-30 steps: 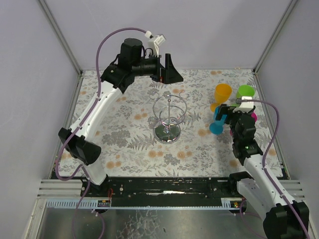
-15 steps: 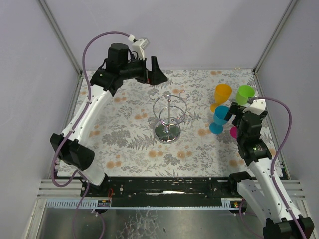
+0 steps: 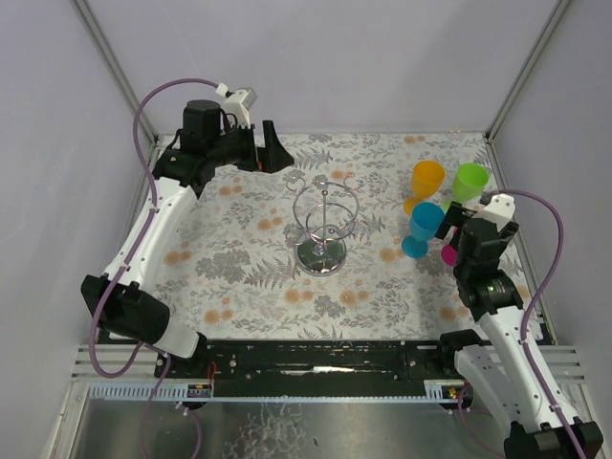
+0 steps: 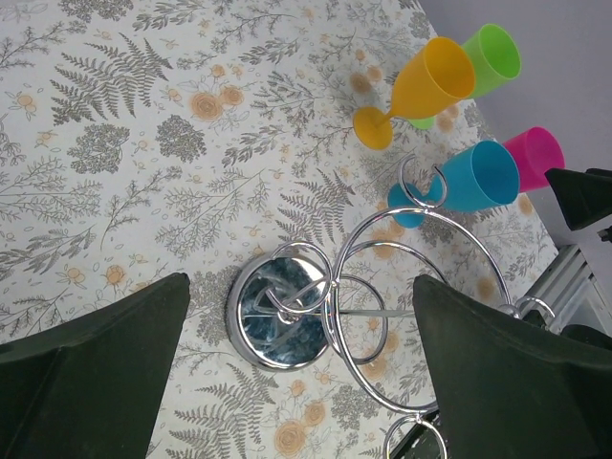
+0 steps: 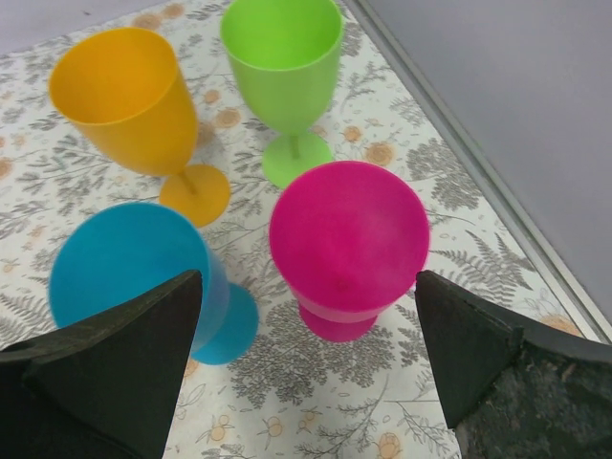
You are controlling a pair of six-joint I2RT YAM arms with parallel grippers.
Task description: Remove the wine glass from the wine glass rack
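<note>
The wine glass rack (image 3: 323, 228) sits upright on its round base, pretty much dead centre of the worktop (image 3: 239, 263). The wine glasses are all standing on the worktop in a tight bunch at about 3 o'clock from it: orange (image 3: 426, 179), green (image 3: 469, 180), blue (image 3: 424, 228), pink (image 5: 349, 239). The right fingers (image 5: 96, 363) are spread wide above the blue and pink ones, gripping nothing. The left fingers (image 4: 86, 373) are also wide apart and empty, up at 11 o'clock from the rack.

The left gripper (image 3: 277, 153), held high and far out from its base, gaped wide; the right gripper (image 3: 455, 228), angled downward, gaped too.
</note>
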